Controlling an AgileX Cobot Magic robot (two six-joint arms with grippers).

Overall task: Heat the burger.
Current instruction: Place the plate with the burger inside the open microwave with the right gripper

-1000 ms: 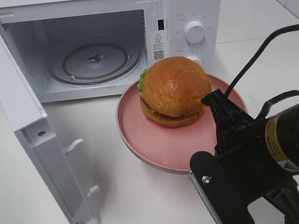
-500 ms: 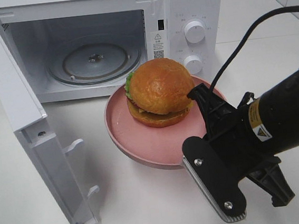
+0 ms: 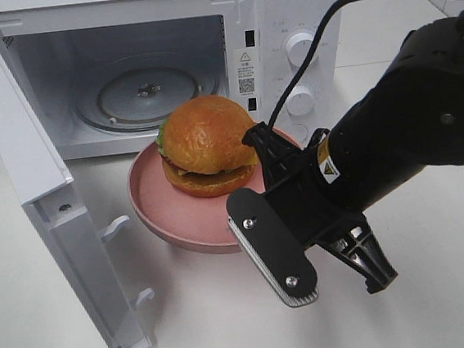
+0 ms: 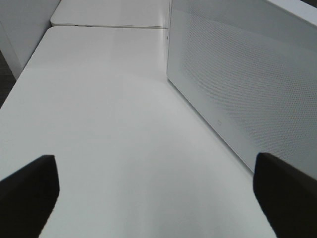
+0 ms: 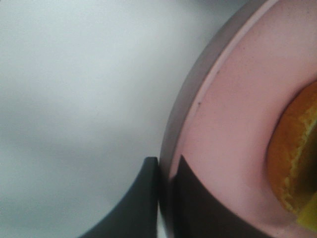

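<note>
Stuff you can't really see here
The right arm [image 3: 400, 125] covers the near-right rim of the pink plate [image 3: 157, 206] from up top; the right wrist view is blurry, with the burger [image 5: 297, 148] chopped off at the edge. The microwave [image 3: 298, 3] sticker print is too tiny to read, maybe a warning. The left gripper [image 4: 154, 161] shows only as cropped dark corners.

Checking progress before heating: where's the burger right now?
In the exterior high view the burger sits on the pink plate, near the middle, just in front of the open microwave, not yet inside.
</note>
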